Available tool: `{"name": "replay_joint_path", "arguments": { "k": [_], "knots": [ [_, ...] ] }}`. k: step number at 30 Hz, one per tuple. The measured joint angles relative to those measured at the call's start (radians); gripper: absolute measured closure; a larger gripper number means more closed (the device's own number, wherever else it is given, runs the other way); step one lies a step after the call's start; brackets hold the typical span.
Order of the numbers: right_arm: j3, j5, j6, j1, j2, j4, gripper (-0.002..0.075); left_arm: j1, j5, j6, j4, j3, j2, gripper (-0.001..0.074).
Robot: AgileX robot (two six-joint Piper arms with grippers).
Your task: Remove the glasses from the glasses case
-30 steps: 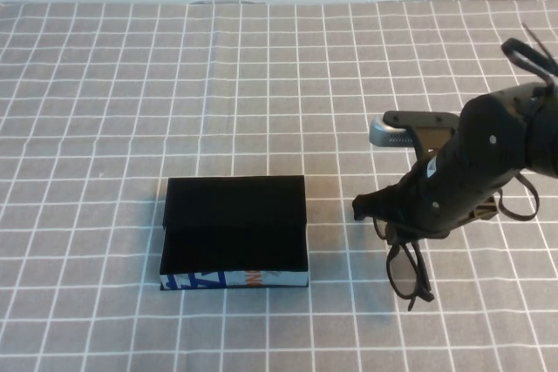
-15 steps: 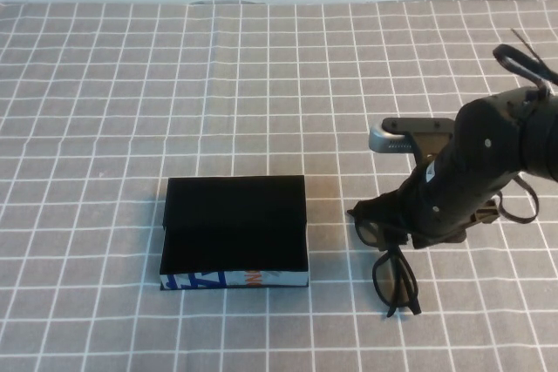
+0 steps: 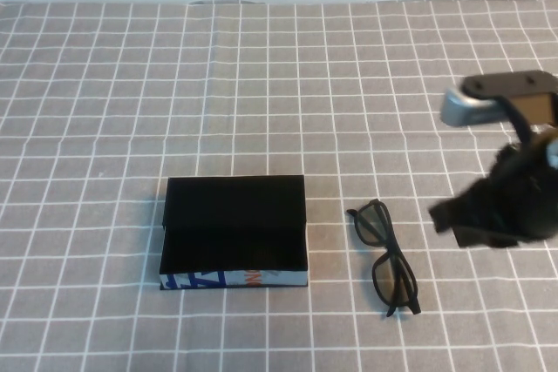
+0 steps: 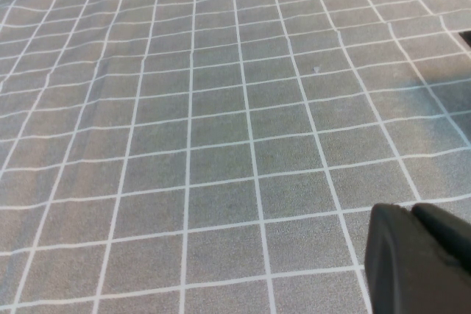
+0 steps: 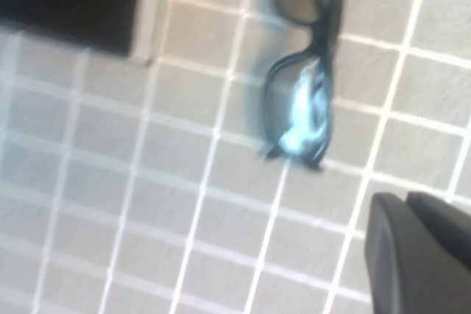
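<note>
Glasses (image 3: 384,256) lay flat on the surface (image 3: 261,84), just right of the glasses case (image 3: 234,232), where you could clear them. Your right pincer (image 3: 488,215) hung beside them, empty; grip state undeterminable. Left pincer (image 4: 419,259) parked apart, likewise undeterminable.

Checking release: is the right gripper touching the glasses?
Apart. High view shows bare cloth between the glasses and the right gripper. Left gripper is elsewhere.

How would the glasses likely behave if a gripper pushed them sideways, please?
The glasses lie flat on the cloth with nothing round, so they would probably slide or pivot, not roll. The thin frame suggests they are light and possibly fragile. Right gripper is beside them, apart.
</note>
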Motion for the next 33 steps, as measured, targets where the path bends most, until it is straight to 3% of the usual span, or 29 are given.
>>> {"name": "replay_joint_path", "arguments": {
  "k": [10, 16, 21, 28, 33],
  "knots": [
    [0.194, 0.005, -0.079, 0.000, -0.267, 0.062, 0.0742, 0.000, 0.000, 0.000, 0.000, 0.000, 0.000, 0.0739],
    [0.310, -0.105, -0.080, -0.002, -0.360, 0.003, 0.0742, 0.000, 0.000, 0.000, 0.000, 0.000, 0.000, 0.0739],
    [0.478, -0.378, -0.080, -0.065, -0.467, -0.031, 0.0742, 0.000, 0.000, 0.000, 0.000, 0.000, 0.000, 0.0739],
    [0.848, -0.903, -0.080, -0.329, -0.735, -0.052, 0.0743, 0.000, 0.000, 0.000, 0.000, 0.000, 0.000, 0.0739],
    [1.085, -1.111, -0.080, -0.423, -0.975, -0.052, 0.0743, 0.000, 0.000, 0.000, 0.000, 0.000, 0.000, 0.0739]
  ]
}}
